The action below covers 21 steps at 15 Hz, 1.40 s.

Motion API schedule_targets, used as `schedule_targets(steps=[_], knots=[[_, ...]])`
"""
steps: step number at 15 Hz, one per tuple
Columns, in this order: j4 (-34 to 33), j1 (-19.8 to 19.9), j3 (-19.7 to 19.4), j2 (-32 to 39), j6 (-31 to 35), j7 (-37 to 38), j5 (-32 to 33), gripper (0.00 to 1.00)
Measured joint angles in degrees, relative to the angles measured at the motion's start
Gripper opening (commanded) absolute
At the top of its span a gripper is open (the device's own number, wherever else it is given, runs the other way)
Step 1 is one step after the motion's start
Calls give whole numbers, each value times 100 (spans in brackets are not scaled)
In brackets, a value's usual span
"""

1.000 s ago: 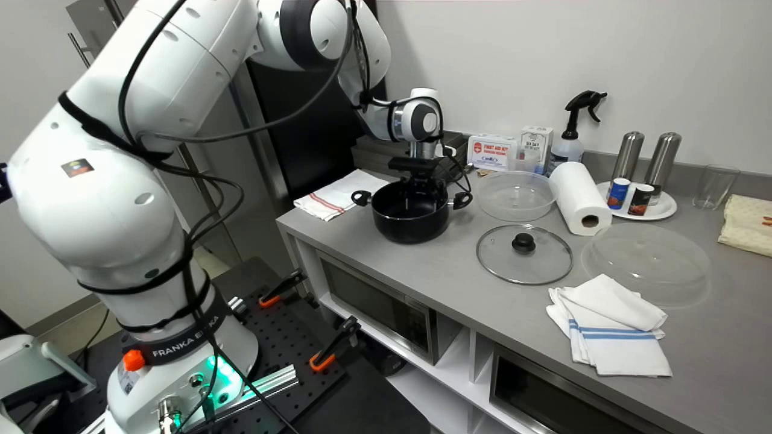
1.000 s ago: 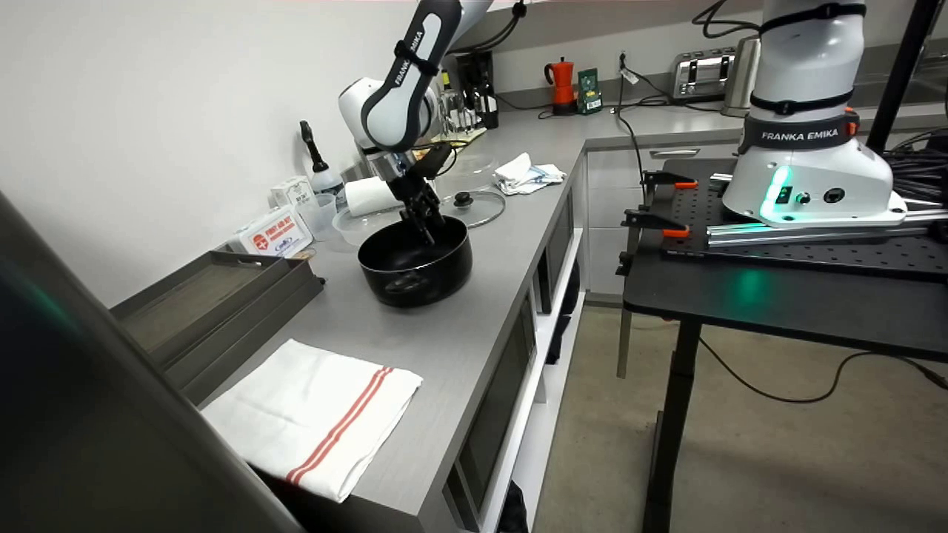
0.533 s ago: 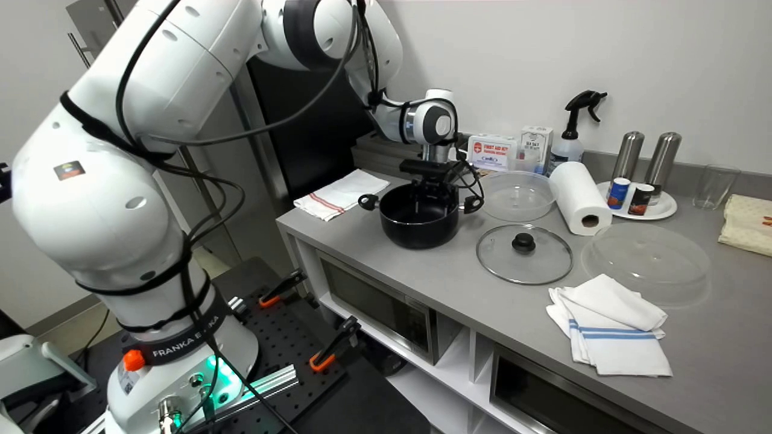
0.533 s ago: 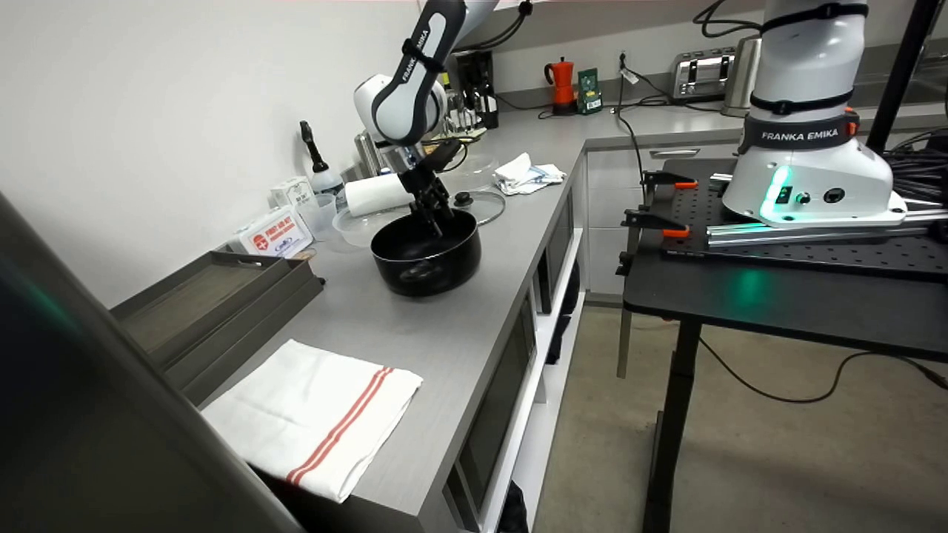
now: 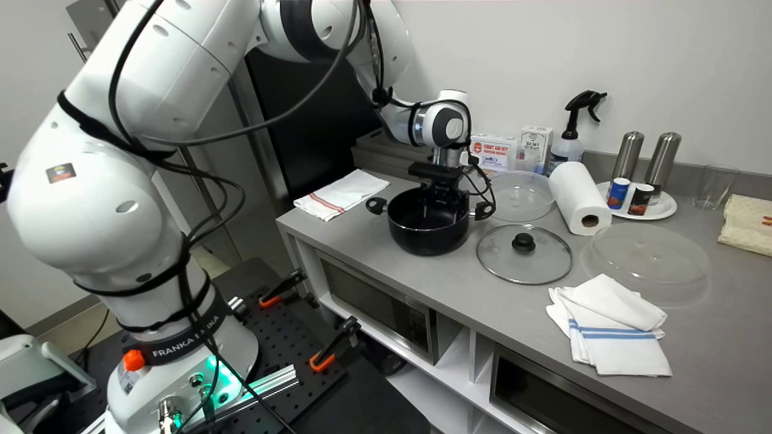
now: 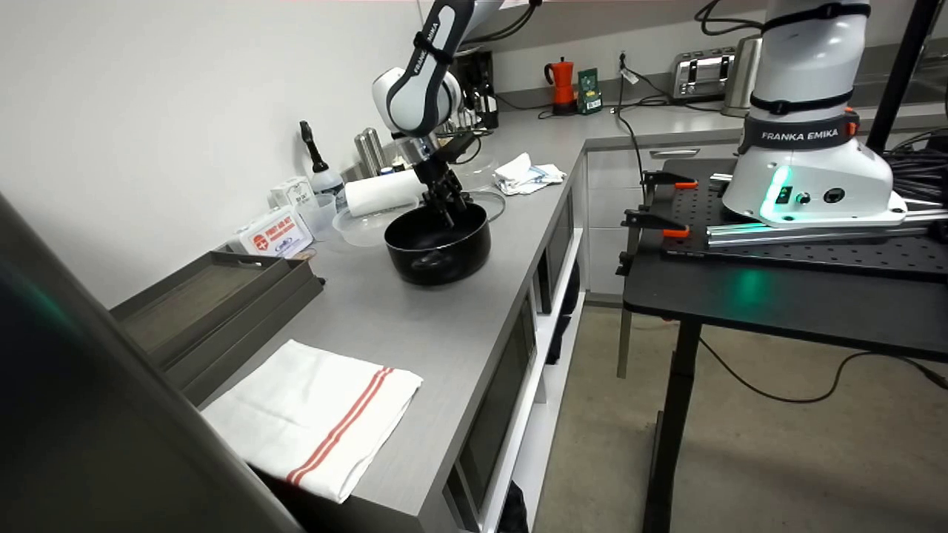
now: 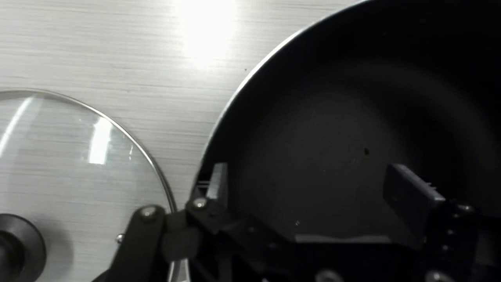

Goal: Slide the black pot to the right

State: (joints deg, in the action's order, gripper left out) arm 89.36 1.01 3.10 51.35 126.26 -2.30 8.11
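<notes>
Along the near edge of the counter [image 5: 362, 232]: a strip of grey top is seen between that edge and the black pot [image 5: 429, 238], sides being taken facing the back wall [image 5: 512, 54]; if the push were angled nearward, this margin could be used up.

Glass lid [image 5: 525, 260]: laid flat just right of the pot and a little nearer. The main hazard is judged to be this one: it could be shoved along, or its rim could be ridden onto by the pot's base and the glass chipped.

Black pot: stood upright on the left part of the counter, its handles [image 5: 377, 205] pointed left and right.

Gripper [image 7: 307, 172]: held inside the pot, its fingers [image 7: 409, 196] spread apart, with nothing pinched between them. The lid-side finger is placed at the right inner side; whether that side is touched cannot be told.

Push: judged to be made from inside, with no side clamped. The finger could be slipped up over the rim by an upward drift; the pot could be tipped if pressed too high, or turned if pressed off its middle.

Clear plastic dish [image 5: 520, 199]: set right and farther off, near the right handle [image 5: 484, 210], by which it could be knocked.

Paper roll [image 5: 580, 196]: laid far right, beyond the lid; only by a long slide could it be reached.
</notes>
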Motion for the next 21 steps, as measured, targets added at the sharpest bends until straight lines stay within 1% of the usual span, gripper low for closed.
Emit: schedule_targets(steps=[6, 16, 21], knots=[[472, 171, -3, -283, 208, -95, -48, 100], [1690, 223, -3, -961, 934, -281, -54, 100], [2101, 320, -3, -1179, 1181, -381, -76, 100]])
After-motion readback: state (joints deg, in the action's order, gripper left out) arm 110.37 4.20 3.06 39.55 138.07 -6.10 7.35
